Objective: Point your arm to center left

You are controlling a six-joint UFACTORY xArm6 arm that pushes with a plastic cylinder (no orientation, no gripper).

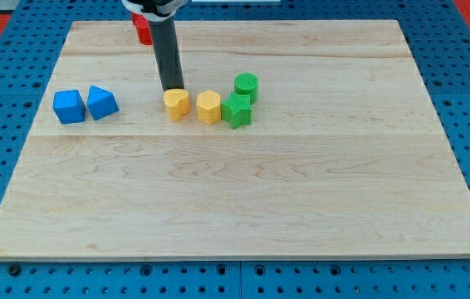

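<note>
My tip [172,88] stands in the upper middle of the frame, a little left of centre, with its end just above the left yellow block [177,105], touching it or very nearly so; I cannot tell which. There is no claw on this arm, only the dark rod, so there is nothing to open, close or grip with.

The wooden counter [235,199] carries a short row of blocks along its upper half. To the right of that yellow block sits a second yellow block [208,107], and against it a green star-like block [237,110], with a green cylinder [247,85] just above the star. Toward the left of the frame a blue cube [69,106] and a blue triangular block sit side by side, well apart from the yellow ones. A red block [142,30] shows at the top edge, partly hidden behind the rod.

The goal is the centre left of the counter, which I judge to be the bare wood near the left edge, just below the blue blocks. The tip is well apart from that spot, so the task looks hardly begun. What is left is a slide leftward and somewhat downward in the frame, and the blue blocks lie close to that path, so they may get nudged.
</note>
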